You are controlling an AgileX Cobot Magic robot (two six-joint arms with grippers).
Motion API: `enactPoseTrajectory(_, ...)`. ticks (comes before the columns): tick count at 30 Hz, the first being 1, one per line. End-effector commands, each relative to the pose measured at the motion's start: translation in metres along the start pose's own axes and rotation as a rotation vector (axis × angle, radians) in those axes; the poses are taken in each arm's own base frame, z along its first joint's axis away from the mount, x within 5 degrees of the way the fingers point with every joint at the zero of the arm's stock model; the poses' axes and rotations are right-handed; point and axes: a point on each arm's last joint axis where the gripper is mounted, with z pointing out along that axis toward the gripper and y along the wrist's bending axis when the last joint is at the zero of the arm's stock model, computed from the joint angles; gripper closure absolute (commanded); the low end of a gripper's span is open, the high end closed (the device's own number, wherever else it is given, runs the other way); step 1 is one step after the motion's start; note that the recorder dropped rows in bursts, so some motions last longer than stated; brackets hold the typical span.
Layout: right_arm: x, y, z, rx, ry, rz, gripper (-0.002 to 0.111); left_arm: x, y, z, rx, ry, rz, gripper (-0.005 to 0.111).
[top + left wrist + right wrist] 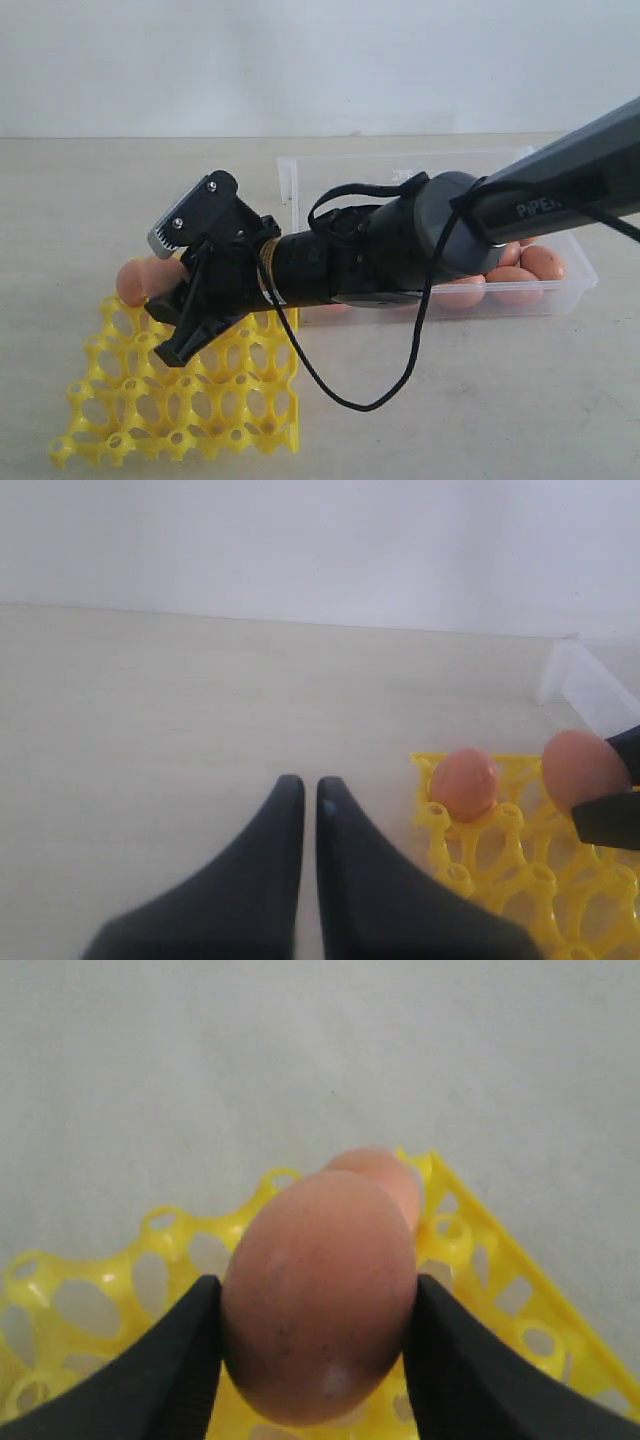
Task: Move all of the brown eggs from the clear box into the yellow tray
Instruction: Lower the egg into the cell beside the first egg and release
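Observation:
My right gripper [315, 1285] is shut on a brown egg [318, 1250], gripped on both sides and held just above the yellow tray [480, 1250] near its far left corner. A second brown egg [390, 1175] sits in the corner cup right behind it. In the exterior view the right arm reaches across from the clear box [290, 180], where more brown eggs [540, 262] lie at the right end. The held egg [165, 272] and the seated egg [132, 283] show side by side. My left gripper [303, 790] is shut and empty, over bare table left of the tray [500, 850].
The right arm and its looping black cable [400, 370] cover the middle of the box and the tray's back edge. Most tray cups [200, 400] stand empty. A white wall rises behind the pale table [80, 200].

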Motion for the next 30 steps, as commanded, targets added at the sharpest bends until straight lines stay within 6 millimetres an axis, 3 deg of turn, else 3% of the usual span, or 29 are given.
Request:
enactPoseTrajectory(1, -0.001, -0.001, 0.001, -0.004, -0.009, -0.017, 0.108, 0.001, 0.000, 0.000, 0.004, -0.004, 0.006, 0.103)
enactPoseTrajectory(6, 0.000, -0.003, 0.004, 0.006, -0.014, -0.102, 0.108, 0.001, 0.000, 0.000, 0.004, -0.004, 0.006, 0.103)
enactPoseTrajectory(13, 0.001, -0.014, 0.027, 0.044, -0.018, -0.048, 0.108, 0.001, 0.000, 0.000, 0.004, -0.004, 0.006, 0.103)
enactPoseTrajectory(24, 0.002, -0.018, 0.027, 0.074, 0.018, -0.073, 0.108, 0.001, 0.000, 0.000, 0.004, -0.004, 0.006, 0.103)
enactPoseTrajectory(30, 0.014, -0.020, 0.033, 0.073, 0.047, -0.083, 0.108, 0.001, 0.000, 0.000, 0.004, -0.004, 0.006, 0.103)
